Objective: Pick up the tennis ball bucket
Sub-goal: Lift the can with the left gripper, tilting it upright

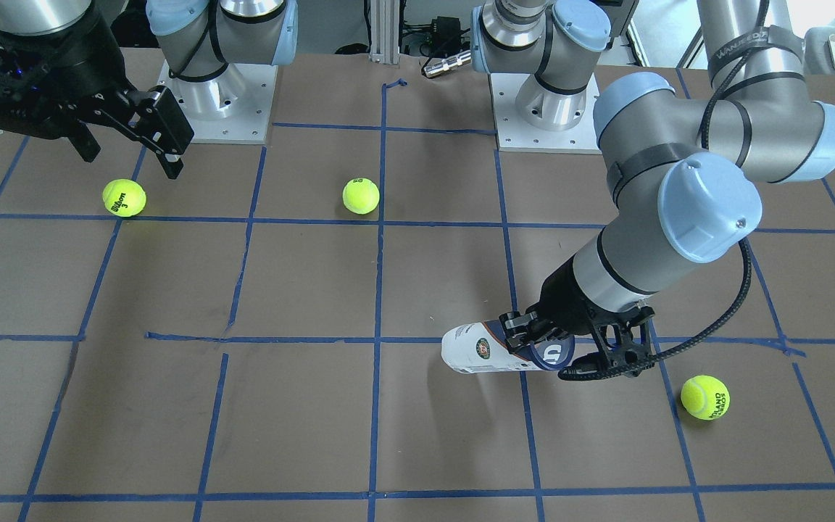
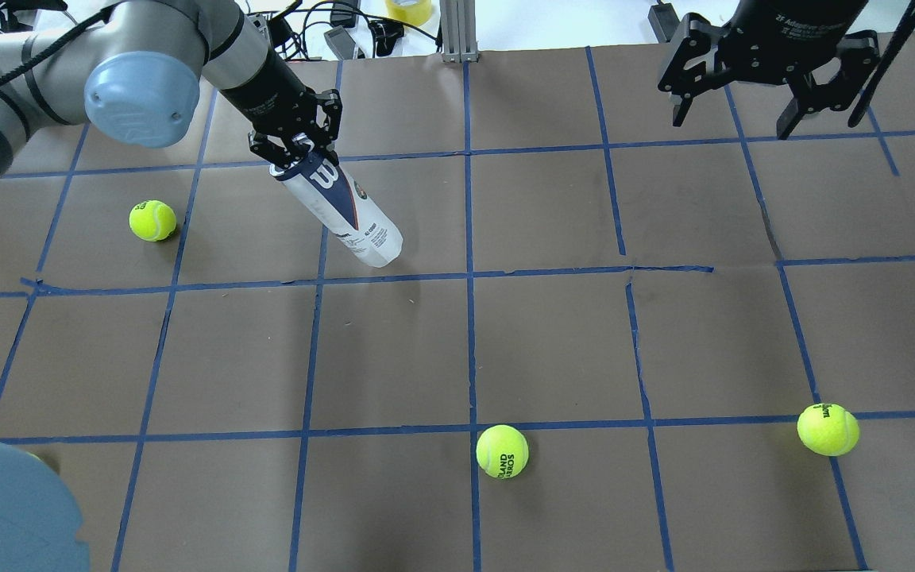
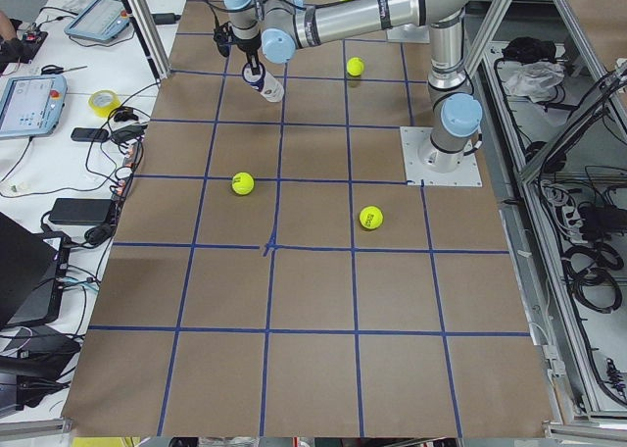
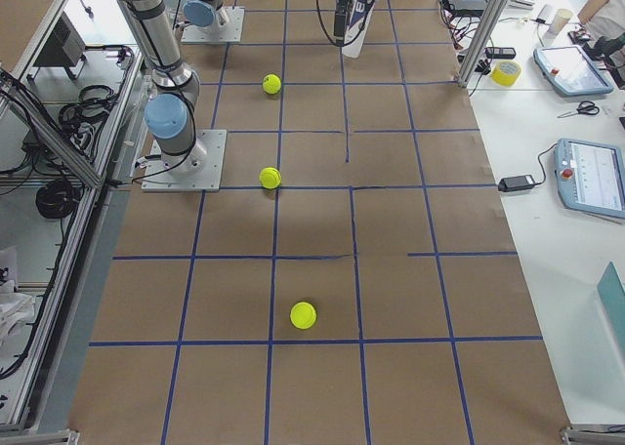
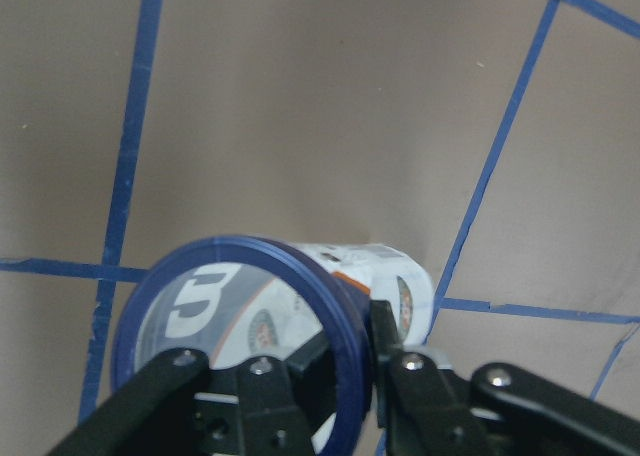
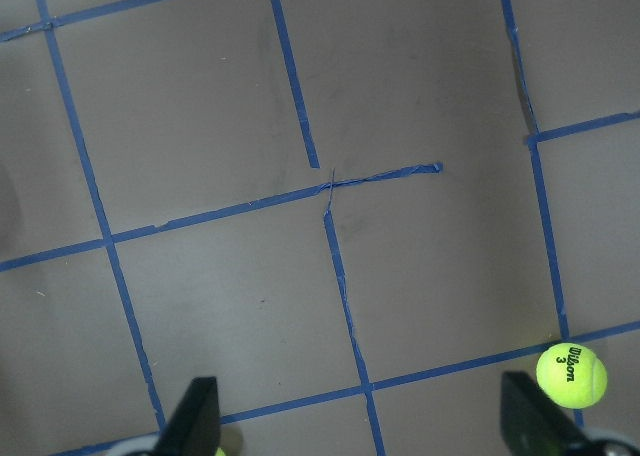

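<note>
The left pincer (image 2: 297, 156) is clenched on the navy-rimmed top end of the ball can (image 2: 344, 213), one finger on each side of the rim, and the wrist view looks straight into the can's open mouth (image 5: 240, 326) with the black fingers (image 5: 415, 376) pressed against its edge. The can hangs tilted from that grip, its white base lower than the held end and swung away from the arm. Its base appears to sit clear of the brown paper counter (image 2: 553, 342), with a faint shadow on the paper below it. A white "W" shows on the navy band just under the grip, and a round emblem sits further down the label. One yellow-green ball (image 2: 152, 220) lies near the can, on its left from the robot's side. A second ball (image 2: 502, 451) lies well apart from the can, nearer the robot and to the can's right. A third ball (image 2: 828, 429), printed with a "3", lies farther right again. The right pincer (image 2: 731, 119) hangs well apart from the can, far off to its right, raised above the counter, its jaws spread wide and grasping nothing.
</note>
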### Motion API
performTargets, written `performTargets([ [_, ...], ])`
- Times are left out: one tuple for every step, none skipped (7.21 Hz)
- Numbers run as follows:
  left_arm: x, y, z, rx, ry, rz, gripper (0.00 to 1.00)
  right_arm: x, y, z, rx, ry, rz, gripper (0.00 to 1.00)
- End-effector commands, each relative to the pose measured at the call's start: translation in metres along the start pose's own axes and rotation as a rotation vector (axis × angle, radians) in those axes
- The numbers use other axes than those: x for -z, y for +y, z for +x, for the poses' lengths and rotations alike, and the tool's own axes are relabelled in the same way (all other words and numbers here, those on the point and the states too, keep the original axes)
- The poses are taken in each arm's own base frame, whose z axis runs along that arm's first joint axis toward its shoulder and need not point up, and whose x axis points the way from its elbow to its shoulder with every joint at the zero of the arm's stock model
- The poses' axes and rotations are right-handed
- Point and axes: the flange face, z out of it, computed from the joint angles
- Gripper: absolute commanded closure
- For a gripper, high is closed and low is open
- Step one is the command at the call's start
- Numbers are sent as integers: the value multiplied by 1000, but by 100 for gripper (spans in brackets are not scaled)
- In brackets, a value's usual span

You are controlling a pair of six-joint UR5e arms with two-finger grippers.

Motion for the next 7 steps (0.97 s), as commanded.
performTargets([
  [16, 1, 20, -67, -151, 84, 100, 0, 0, 0, 0, 0, 0, 0],
  [27, -2, 29, -96, -162, 119, 100, -2, 0, 0, 0, 1, -5, 0],
  [31, -7, 38, -114, -161, 158, 100, -3, 1, 0, 0, 1, -6, 0],
  [29, -7, 55, -152, -165, 226, 100, -2, 2, 0, 0, 1, -5, 0],
  [12, -1, 68, -209, -241, 231, 100, -2, 4, 1, 0, 1, -5, 0],
  [-1, 6, 80, -239, -291, 232, 100, -6, 6, 1, -2, 3, -12, 0],
  [-10, -1, 83, -237, -281, 265, 100, -5, 8, 2, -2, 2, -11, 0],
])
